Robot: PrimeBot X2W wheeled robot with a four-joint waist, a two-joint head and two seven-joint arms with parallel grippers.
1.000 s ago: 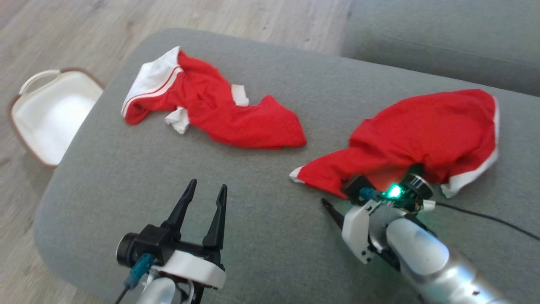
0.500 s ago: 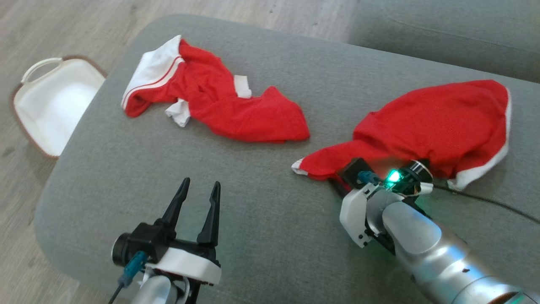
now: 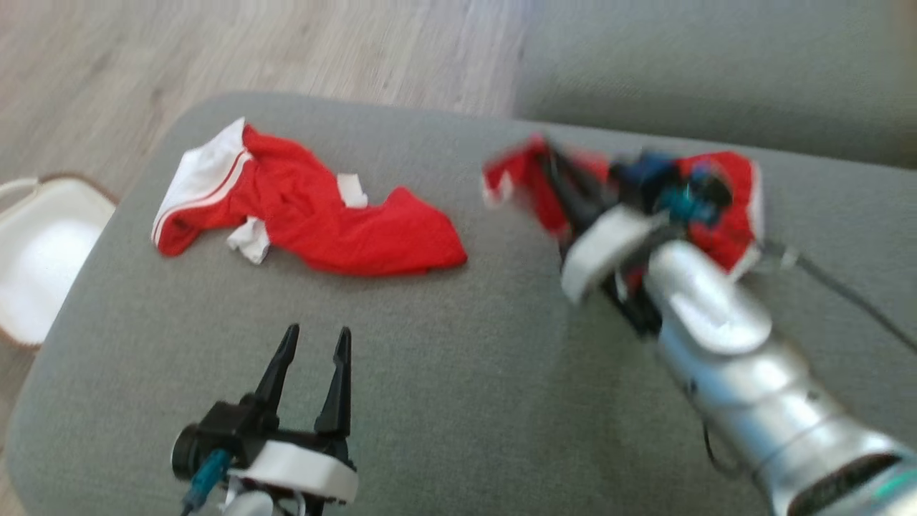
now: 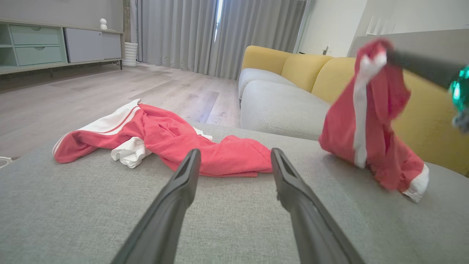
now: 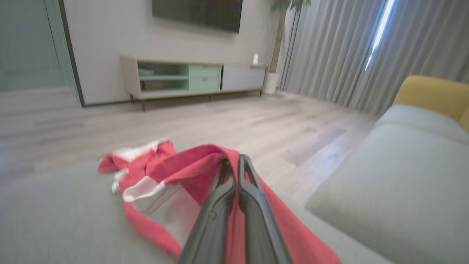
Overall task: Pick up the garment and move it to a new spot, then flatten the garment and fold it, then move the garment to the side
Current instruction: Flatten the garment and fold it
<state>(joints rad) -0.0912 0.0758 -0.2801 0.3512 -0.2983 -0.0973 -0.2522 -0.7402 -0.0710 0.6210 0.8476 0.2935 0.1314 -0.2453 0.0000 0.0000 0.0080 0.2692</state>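
Observation:
A red garment with white trim [image 3: 723,218] hangs bunched from my right gripper [image 3: 548,154], which is shut on its upper fold and holds it lifted over the right part of the grey cushion [image 3: 466,358]. In the left wrist view the garment [image 4: 370,121] dangles with its lower end touching the cushion. The right wrist view shows the red cloth [image 5: 190,172] draped around the pressed-together fingers [image 5: 220,205]. My left gripper [image 3: 311,344] is open and empty, low over the front left of the cushion. Its open fingers [image 4: 183,183] point at a second garment.
A second red and white garment [image 3: 308,208] lies crumpled at the cushion's back left. A white basket [image 3: 43,251] stands on the wood floor to the left. A grey sofa [image 3: 680,72] sits behind. A black cable [image 3: 845,294] trails from the right arm.
My right gripper went from open to shut on the right-hand garment's edge and raised it off the cushion. The camera shifted. The left gripper stayed open.

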